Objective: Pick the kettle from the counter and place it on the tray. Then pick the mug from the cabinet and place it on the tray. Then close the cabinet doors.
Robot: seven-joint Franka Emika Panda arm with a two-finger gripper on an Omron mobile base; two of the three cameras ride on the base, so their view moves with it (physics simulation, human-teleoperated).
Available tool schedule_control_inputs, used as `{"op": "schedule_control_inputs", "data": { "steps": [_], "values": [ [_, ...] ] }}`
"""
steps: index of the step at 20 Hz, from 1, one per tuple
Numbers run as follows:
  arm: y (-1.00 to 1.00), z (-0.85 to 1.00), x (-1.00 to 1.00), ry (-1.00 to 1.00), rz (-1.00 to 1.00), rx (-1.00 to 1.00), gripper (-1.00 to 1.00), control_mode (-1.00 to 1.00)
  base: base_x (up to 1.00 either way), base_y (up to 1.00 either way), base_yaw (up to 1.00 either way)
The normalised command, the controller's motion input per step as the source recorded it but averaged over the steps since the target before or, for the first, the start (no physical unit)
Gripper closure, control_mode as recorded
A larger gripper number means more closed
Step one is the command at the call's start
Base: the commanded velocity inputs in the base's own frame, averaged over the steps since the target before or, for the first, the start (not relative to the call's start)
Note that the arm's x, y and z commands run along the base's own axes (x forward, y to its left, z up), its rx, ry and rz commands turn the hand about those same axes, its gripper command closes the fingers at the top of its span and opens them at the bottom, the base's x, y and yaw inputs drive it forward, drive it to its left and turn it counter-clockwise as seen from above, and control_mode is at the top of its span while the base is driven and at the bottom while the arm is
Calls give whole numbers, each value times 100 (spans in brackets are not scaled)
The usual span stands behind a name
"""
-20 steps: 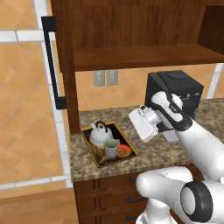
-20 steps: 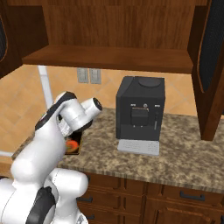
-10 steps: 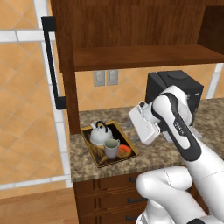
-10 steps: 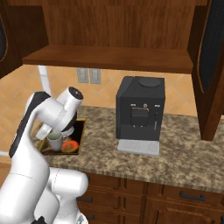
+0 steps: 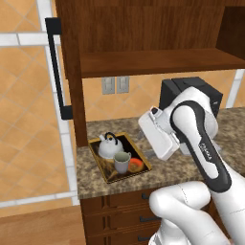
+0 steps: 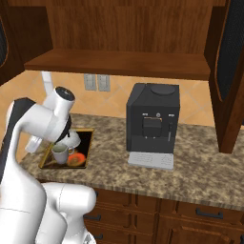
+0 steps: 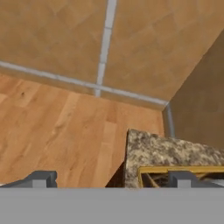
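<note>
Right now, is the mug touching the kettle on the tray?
Cannot tell. In the left base view the mug stands just in front of the kettle on the tray; their outlines meet, and no gap or contact shows plainly.

I count one kettle (image 5: pixel 109 147), one mug (image 5: pixel 122 162), one tray (image 5: pixel 98 162), one coffee machine (image 6: pixel 152 125) and two wall sockets (image 5: pixel 115 85).

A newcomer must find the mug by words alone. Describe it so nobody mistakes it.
Start at the black coffee machine on the granite counter, then look left to the gold-rimmed tray at the counter's end. The mug stands in it: a small grey-beige cylinder, unlike the domed silvery kettle and the orange-red spot beside it.
</note>
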Motion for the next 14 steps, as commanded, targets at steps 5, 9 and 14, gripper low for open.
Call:
{"op": "schedule_control_inputs", "data": {
  "steps": [5,9,14],
  "values": [
    [14,31,-39,-3,18,-3,-100,-100,0,0,0],
    [28,37,-31,-9,17,-7,-100,-100,0,0,0],
    [39,35,-30,-20,19,-4,-100,-100,0,0,0]
  ]
}}
